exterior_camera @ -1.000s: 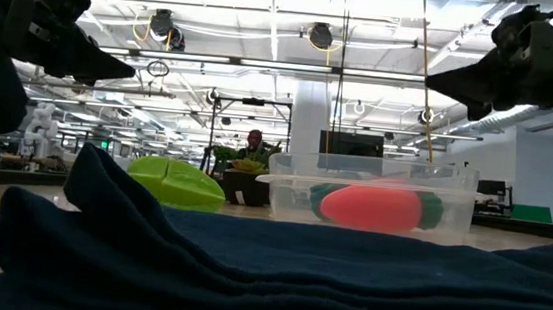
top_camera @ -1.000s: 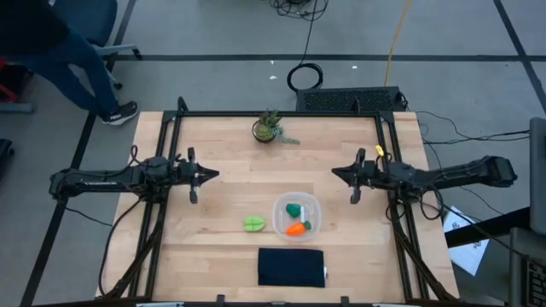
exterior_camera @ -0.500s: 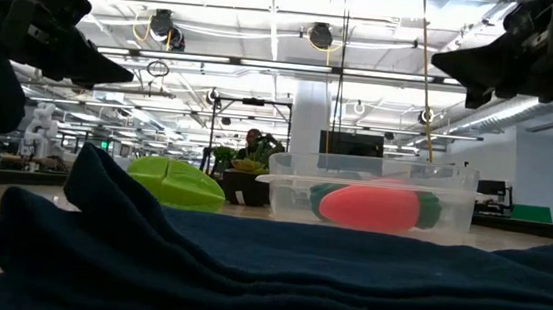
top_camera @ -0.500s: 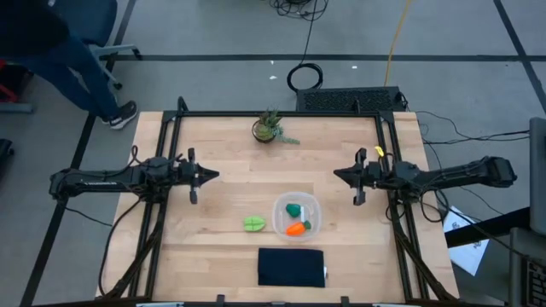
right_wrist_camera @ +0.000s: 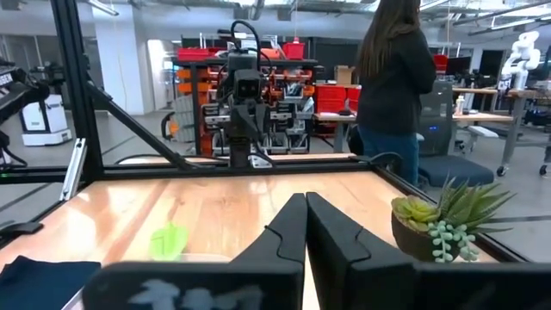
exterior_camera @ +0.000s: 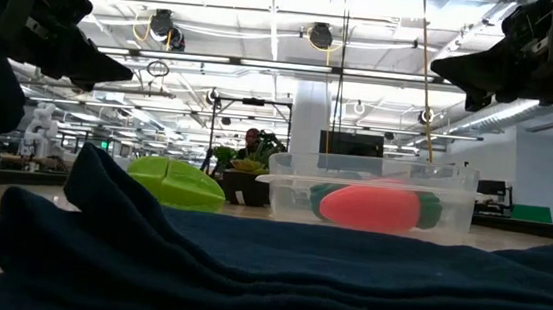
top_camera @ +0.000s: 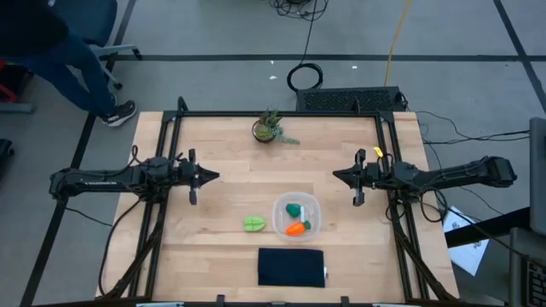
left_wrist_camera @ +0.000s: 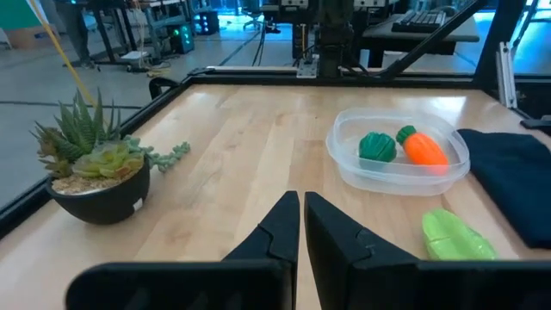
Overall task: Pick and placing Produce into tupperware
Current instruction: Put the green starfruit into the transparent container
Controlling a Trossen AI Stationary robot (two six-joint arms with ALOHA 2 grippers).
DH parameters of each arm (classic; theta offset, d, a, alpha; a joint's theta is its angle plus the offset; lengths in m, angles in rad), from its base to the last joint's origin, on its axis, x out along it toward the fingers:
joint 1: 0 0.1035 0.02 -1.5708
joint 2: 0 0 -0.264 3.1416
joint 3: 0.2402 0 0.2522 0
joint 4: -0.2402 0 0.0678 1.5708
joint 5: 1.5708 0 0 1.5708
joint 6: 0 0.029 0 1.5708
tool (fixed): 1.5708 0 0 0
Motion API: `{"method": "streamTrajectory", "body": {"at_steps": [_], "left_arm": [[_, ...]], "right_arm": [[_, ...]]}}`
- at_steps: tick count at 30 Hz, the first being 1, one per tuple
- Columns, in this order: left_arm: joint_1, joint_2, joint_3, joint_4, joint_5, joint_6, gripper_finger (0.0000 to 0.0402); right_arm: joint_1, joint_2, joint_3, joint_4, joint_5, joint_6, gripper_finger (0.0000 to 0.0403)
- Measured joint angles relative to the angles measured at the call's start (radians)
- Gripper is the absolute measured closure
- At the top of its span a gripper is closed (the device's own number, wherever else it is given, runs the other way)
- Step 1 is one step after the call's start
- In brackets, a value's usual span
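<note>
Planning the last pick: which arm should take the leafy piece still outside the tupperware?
Left, probably. The lime-green leafy piece lies on the table on the tupperware's left side, toward the left gripper. The right gripper would have to reach across the tupperware.

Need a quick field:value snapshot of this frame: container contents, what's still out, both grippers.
container: tupperware, mid-table
inside: carrot, dark green lump
outside: leafy piece, on the table beside the tupperware, toward the left arm
left gripper: shut, empty, raised above the table
right gripper: shut, empty, raised above the table
remaining: leafy piece not yet placed
</note>
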Motion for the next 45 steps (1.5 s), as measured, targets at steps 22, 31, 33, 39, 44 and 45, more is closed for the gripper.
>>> {"method": "streamTrajectory", "body": {"at_steps": [22, 31, 33, 39, 44, 45], "left_arm": [[-0.190, 0.554, 0.452, -0.136, -0.018, -0.051, 0.0376], [-0.298, 0.806, 0.625, -0.273, -0.082, -0.082, 0.0376], [-0.304, 0.851, 0.675, -0.325, -0.085, -0.089, 0.0376], [-0.305, 0.940, 0.781, -0.435, -0.068, -0.089, 0.0375], [-0.305, 0.968, 0.807, -0.445, -0.043, -0.088, 0.0375], [-0.305, 0.972, 0.809, -0.439, -0.036, -0.096, 0.0375]], "right_arm": [[0.000, 0.000, -0.001, 0.015, 0.001, -0.012, 0.0403], [0.000, 0.000, -0.001, 0.015, 0.002, -0.007, 0.0403], [0.000, 0.000, -0.001, 0.015, 0.002, -0.007, 0.0403], [0.000, 0.000, -0.001, 0.015, 0.002, -0.004, 0.0403], [0.000, 0.000, -0.001, 0.015, 0.002, 0.003, 0.0403], [0.000, 0.000, -0.001, 0.015, 0.002, 0.003, 0.0403]]}}
